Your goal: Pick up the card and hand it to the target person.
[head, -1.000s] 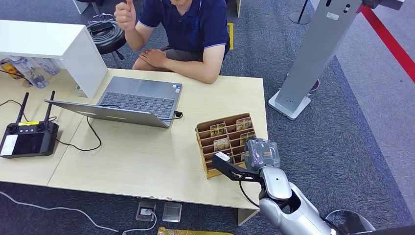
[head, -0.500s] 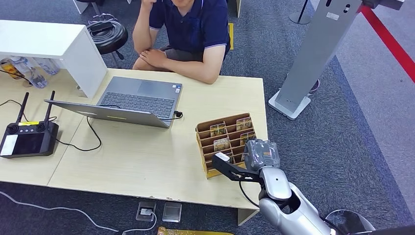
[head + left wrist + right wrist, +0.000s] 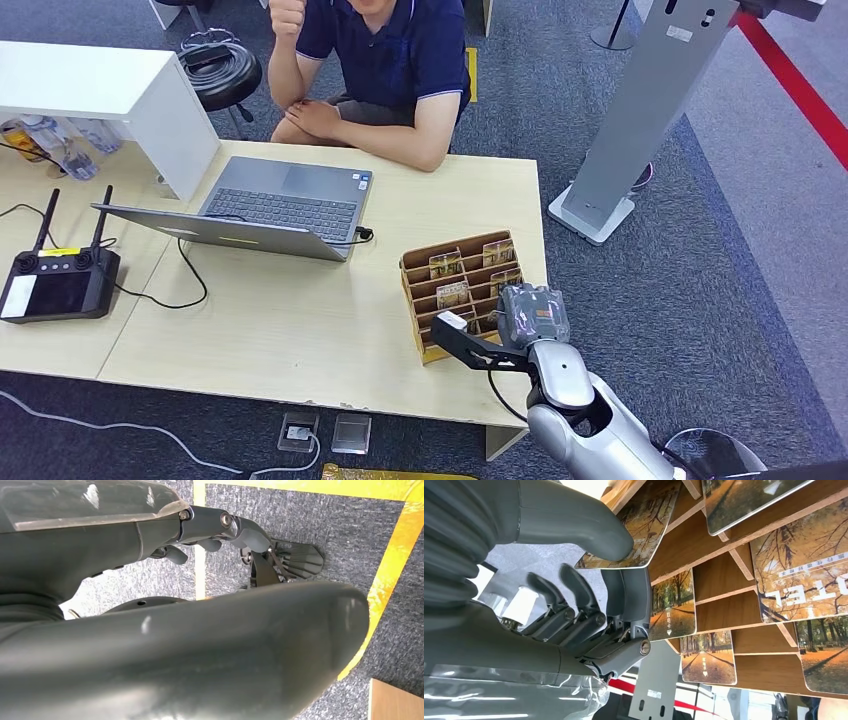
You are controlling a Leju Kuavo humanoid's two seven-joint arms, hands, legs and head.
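Note:
A wooden card rack (image 3: pixel 462 288) stands at the table's near right corner with several autumn-tree cards (image 3: pixel 446 264) in its slots. My right hand (image 3: pixel 531 314) is at the rack's right side. In the right wrist view its thumb (image 3: pixel 596 527) lies on one card (image 3: pixel 644 522), and a dark finger (image 3: pixel 631 597) sits just behind that card, pinching it at the slot. Other cards (image 3: pixel 801 572) rest in the slots beside it. The target person (image 3: pixel 390 60) sits across the table, one fist raised. My left hand (image 3: pixel 220 532) hangs over the carpet, its fingers loosely bent and holding nothing.
An open laptop (image 3: pixel 270 208) with a cable lies mid-table, a black remote controller (image 3: pixel 58 282) at the left, a white box (image 3: pixel 110 95) at the back left. A grey kiosk stand (image 3: pixel 640 110) stands on the carpet to the right of the table (image 3: pixel 300 320).
My right hand has shifted very slightly left, toward the rack. The person's raised hand went to the head and came back up as a fist.

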